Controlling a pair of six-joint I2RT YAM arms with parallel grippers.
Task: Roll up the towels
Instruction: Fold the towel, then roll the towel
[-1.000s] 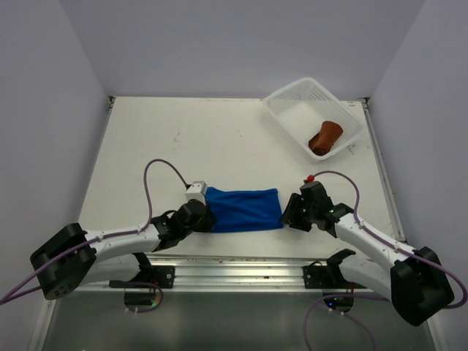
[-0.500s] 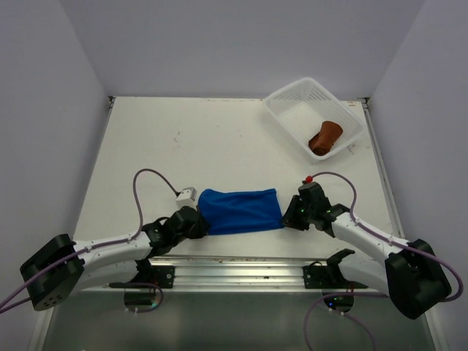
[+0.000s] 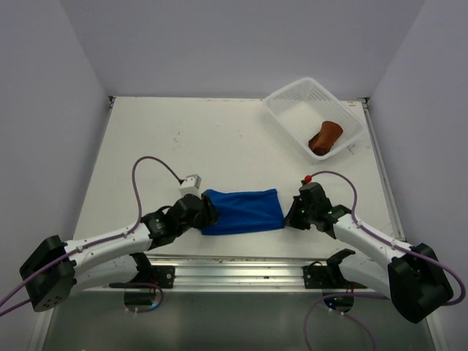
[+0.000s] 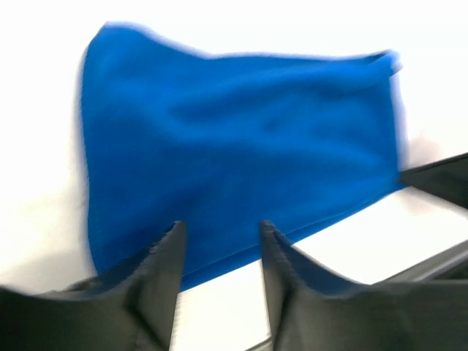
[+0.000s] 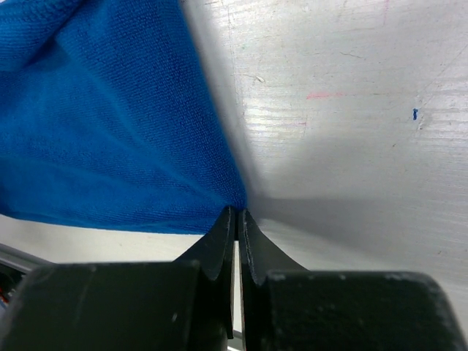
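Note:
The blue towel (image 3: 243,211) lies flat near the table's front edge, folded into a wide band. My left gripper (image 3: 208,218) is at its left end. In the left wrist view it is open (image 4: 220,231), its fingers (image 4: 157,289) reaching over the blue towel's (image 4: 241,139) near edge with nothing clasped. My right gripper (image 3: 287,214) is at the right end. In the right wrist view it is shut (image 5: 236,213) on the corner of the blue towel (image 5: 110,131), and the cloth rises to the tips. The rust-brown towel (image 3: 325,137) lies rolled in the basket.
A white mesh basket (image 3: 292,96) stands at the back right of the table. A metal rail (image 3: 234,270) runs along the near edge between the arm bases. Purple cables (image 3: 150,170) loop over both arms.
The left gripper, shut half a second ago while tugging the towel's left end outward, has opened and risen a little. The right gripper has closed on the towel's right corner.

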